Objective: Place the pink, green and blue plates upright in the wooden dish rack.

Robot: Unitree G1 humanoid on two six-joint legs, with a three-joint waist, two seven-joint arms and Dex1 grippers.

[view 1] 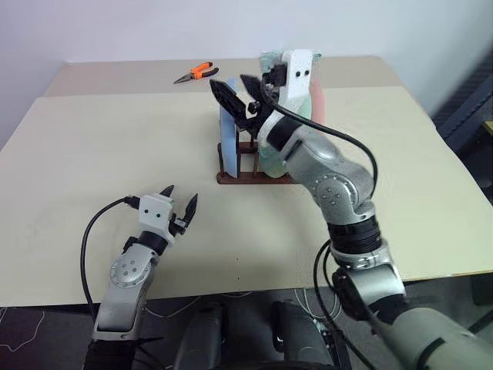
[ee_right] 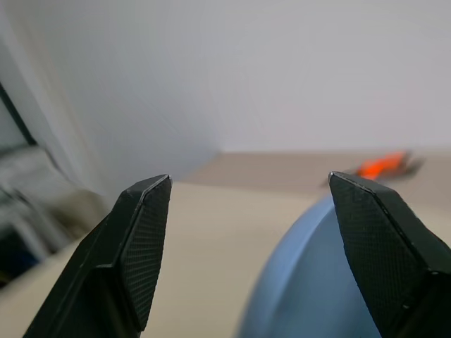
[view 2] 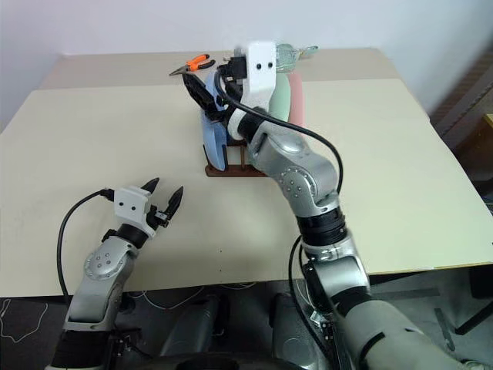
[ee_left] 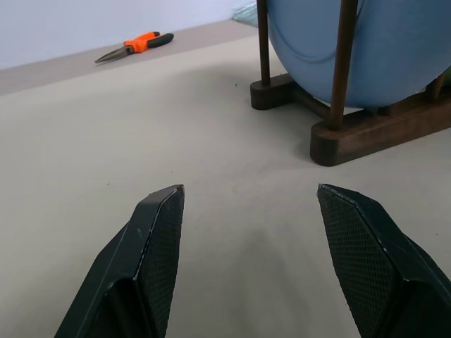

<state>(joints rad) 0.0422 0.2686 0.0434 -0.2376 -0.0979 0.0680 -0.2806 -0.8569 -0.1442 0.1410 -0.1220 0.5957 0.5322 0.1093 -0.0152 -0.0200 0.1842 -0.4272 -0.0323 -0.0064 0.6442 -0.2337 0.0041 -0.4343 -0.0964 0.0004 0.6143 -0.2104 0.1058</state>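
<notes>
My left gripper is hovering with its fingers spread over bare tabletop, and the whole stretch ahead of it and off to my left is lying open — nothing is standing between it and the wooden dish rack. The rack is blocking the middle of the table, with the blue plate standing upright at its near-left end and the green plate and pink plate filling the slots to the blue one's right. My right gripper is hanging with parted fingers just above the blue plate's rim — my own right arm is crowding the rack's right side. Orange pliers are lying at the far edge, well apart from the rack.
</notes>
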